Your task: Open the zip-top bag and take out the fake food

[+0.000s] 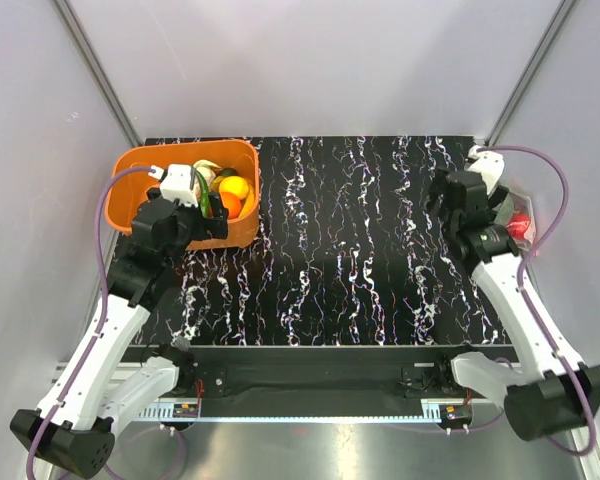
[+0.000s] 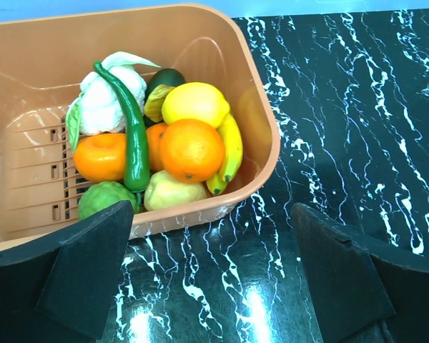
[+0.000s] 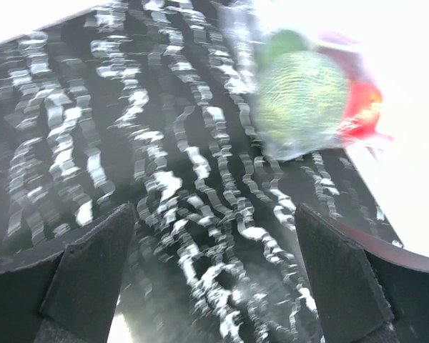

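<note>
The zip-top bag (image 3: 307,93) lies at the table's far right edge, blurred in the right wrist view, with a green roundish piece (image 3: 300,100) and a red piece (image 3: 361,107) inside; the maroon piece is not discernible. In the top view the bag (image 1: 518,222) shows as a red patch mostly hidden behind the right arm. My right gripper (image 3: 218,279) is open and empty, over the table left of the bag. My left gripper (image 2: 211,271) is open and empty, above the table just in front of the orange basket (image 2: 261,143).
The orange basket (image 1: 140,165) at the far left holds an orange, a lemon, a banana, a green chili, a white garlic-like piece and other fruit. The black marbled table (image 1: 350,250) ends close behind the bag on the right.
</note>
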`<state>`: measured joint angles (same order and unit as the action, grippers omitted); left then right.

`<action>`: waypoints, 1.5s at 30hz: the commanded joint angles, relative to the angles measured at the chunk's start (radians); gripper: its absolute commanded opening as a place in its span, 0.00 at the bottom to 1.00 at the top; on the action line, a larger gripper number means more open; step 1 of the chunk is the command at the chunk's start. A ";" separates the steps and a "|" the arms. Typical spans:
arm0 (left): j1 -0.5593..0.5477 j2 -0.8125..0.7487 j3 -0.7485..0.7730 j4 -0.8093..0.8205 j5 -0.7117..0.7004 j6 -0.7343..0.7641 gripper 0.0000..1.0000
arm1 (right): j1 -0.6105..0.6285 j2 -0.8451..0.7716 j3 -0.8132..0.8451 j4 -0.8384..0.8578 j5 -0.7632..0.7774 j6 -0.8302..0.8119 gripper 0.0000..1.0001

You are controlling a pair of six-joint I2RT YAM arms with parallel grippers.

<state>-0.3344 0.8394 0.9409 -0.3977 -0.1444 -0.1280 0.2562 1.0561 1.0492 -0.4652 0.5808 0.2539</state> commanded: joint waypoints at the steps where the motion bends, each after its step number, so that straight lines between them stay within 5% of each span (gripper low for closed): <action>1: -0.005 -0.011 0.016 0.046 0.040 0.013 0.99 | -0.131 0.118 0.089 0.062 -0.055 -0.025 1.00; 13: -0.003 -0.040 0.015 0.048 0.055 0.016 0.99 | -0.282 0.481 0.340 -0.030 0.120 -0.067 1.00; 20: -0.005 -0.039 0.019 0.045 0.091 0.005 0.99 | -0.320 0.501 0.250 -0.029 0.098 -0.032 0.98; 29: -0.005 -0.040 0.018 0.046 0.094 0.004 0.99 | -0.348 0.607 0.207 0.016 0.056 -0.025 0.82; 34: -0.005 -0.039 0.015 0.048 0.085 0.004 0.99 | -0.350 0.662 0.190 0.034 0.059 -0.022 0.69; 37: -0.005 -0.036 0.016 0.048 0.083 0.004 0.99 | -0.350 0.683 0.189 0.048 0.065 -0.036 0.45; 38: -0.005 -0.036 0.018 0.046 0.085 0.004 0.99 | -0.350 0.686 0.190 0.045 0.060 -0.035 0.23; 39: -0.005 -0.033 0.018 0.048 0.083 0.005 0.99 | -0.350 0.686 0.190 0.040 0.056 -0.031 0.16; 45: -0.005 -0.034 0.018 0.048 0.081 0.007 0.99 | -0.344 0.642 0.181 0.001 0.002 -0.012 0.10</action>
<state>-0.3344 0.8124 0.9405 -0.3946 -0.0742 -0.1284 -0.0933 1.7458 1.2354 -0.4610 0.6216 0.2226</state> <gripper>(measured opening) 0.988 0.118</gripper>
